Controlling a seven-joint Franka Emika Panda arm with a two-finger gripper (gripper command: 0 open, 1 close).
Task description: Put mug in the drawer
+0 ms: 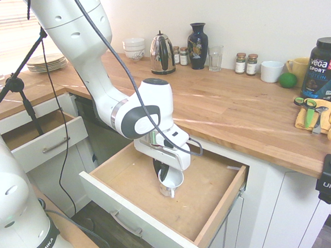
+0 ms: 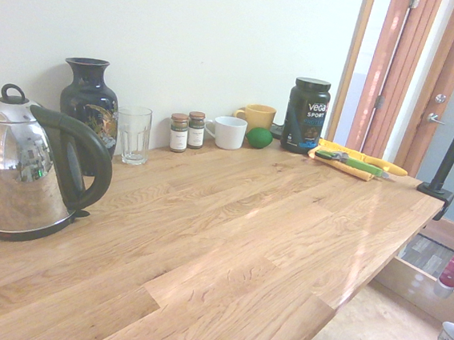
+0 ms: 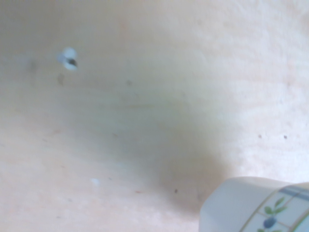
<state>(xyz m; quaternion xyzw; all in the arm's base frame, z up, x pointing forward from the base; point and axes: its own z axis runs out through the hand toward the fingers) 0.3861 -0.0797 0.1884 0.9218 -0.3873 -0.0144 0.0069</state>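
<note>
Mug [image 1: 171,183], white with a printed pattern: within the open drawer [image 1: 139,174], over its bare wood bottom; contact with the bottom cannot be told. End effector [image 1: 162,171]: closed on the mug's side wall. Kettle [image 1: 162,54]: on the counter [image 1: 226,100].
</note>
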